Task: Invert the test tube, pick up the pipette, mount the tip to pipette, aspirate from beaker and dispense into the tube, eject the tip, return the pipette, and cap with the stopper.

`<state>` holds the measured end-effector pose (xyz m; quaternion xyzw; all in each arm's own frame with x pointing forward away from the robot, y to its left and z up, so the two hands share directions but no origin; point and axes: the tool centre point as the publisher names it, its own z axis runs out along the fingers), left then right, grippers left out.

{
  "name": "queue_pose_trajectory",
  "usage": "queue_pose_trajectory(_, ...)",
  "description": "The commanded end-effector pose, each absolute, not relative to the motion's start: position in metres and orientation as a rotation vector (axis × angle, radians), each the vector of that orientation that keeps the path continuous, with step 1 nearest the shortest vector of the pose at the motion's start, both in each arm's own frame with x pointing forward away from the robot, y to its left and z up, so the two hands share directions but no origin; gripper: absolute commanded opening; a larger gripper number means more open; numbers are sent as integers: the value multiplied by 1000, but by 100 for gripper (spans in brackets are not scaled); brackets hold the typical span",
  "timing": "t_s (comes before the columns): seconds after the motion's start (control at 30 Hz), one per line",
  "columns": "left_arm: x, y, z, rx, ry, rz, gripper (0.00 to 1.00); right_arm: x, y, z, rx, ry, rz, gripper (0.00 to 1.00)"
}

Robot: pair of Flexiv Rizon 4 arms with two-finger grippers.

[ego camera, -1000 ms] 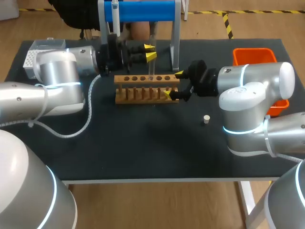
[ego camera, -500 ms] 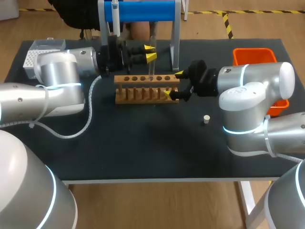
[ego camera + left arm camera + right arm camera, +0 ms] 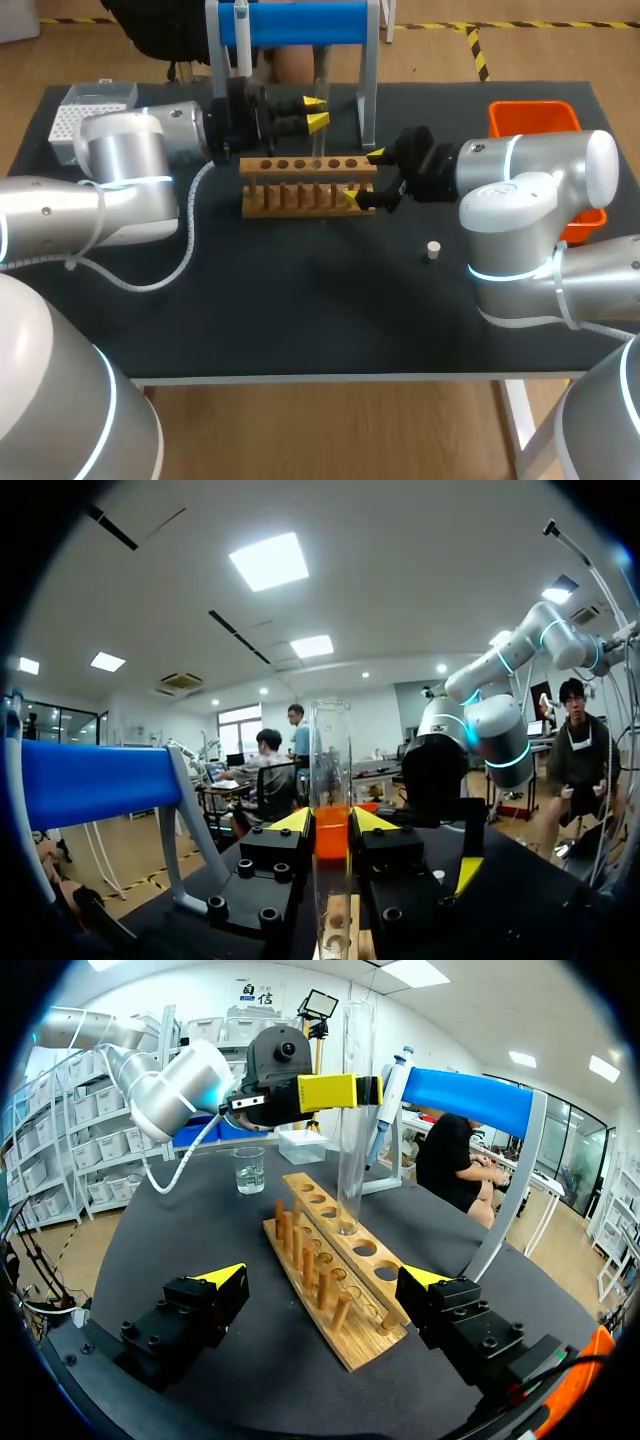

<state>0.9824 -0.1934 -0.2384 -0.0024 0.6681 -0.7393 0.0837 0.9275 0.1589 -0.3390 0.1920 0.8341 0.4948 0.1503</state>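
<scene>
Left gripper [image 3: 331, 820] clamps the test tube [image 3: 331, 750] upright over the rack [image 3: 305, 188]; right gripper [image 3: 362, 177] flanks the rack's end, fingers apart. Best lowered plumb into its hole.

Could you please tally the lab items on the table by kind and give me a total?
Test tube: 1
Wooden rack: 1
Pipette: 1
Blue stand: 1
Beaker: 1
Stopper: 1
Tip box: 1
Orange bin: 1
Total: 8
</scene>
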Motion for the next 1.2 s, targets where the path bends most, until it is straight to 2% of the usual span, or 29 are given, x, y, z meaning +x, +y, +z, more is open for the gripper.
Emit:
queue_pose_trajectory(0.03,986,-193,-243,-1,2009,-2208,0,928,159,-338,552,2400,1419,100)
queue_pose_trajectory(1.2,990,-184,-264,-75,2220,-2064,0,928,159,-338,552,2400,1419,100)
